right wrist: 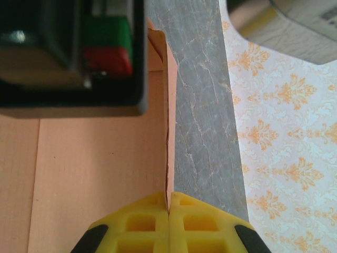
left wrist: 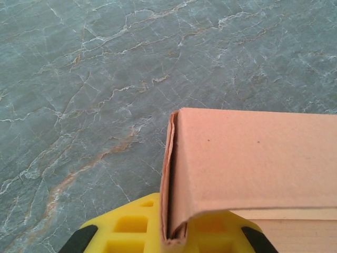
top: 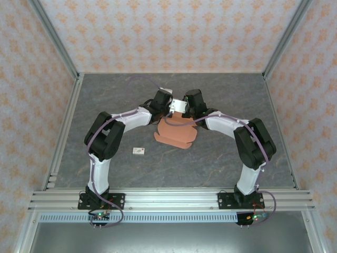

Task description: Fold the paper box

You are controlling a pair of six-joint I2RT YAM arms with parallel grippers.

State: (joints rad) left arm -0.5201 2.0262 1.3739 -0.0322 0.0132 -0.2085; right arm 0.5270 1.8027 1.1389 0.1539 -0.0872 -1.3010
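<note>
Salmon-orange paper box [top: 176, 133], partly folded with scalloped flaps, lying mid-table [top: 237, 100] between the arms. The left claw [left wrist: 169, 234] pinches a doubled wall edge; the right claw [right wrist: 168, 203] pinches a thin upright wall. A white tag [top: 139, 151] lies nearby, its marking apparently too small to read.

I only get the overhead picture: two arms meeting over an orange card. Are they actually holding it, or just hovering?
Observer: Holding. On the left wrist camera, the left gripper is closed on an edge of the paper box.
Visitor: And the other arm?
Observer: On its own wrist camera, the right gripper is pinched shut on a thin edge of the card, seen edge-on.
Visitor: Is the card flat?
Observer: Not at the left grip: the edge there is two layers thick, a flap folded over, above the grey table.
</note>
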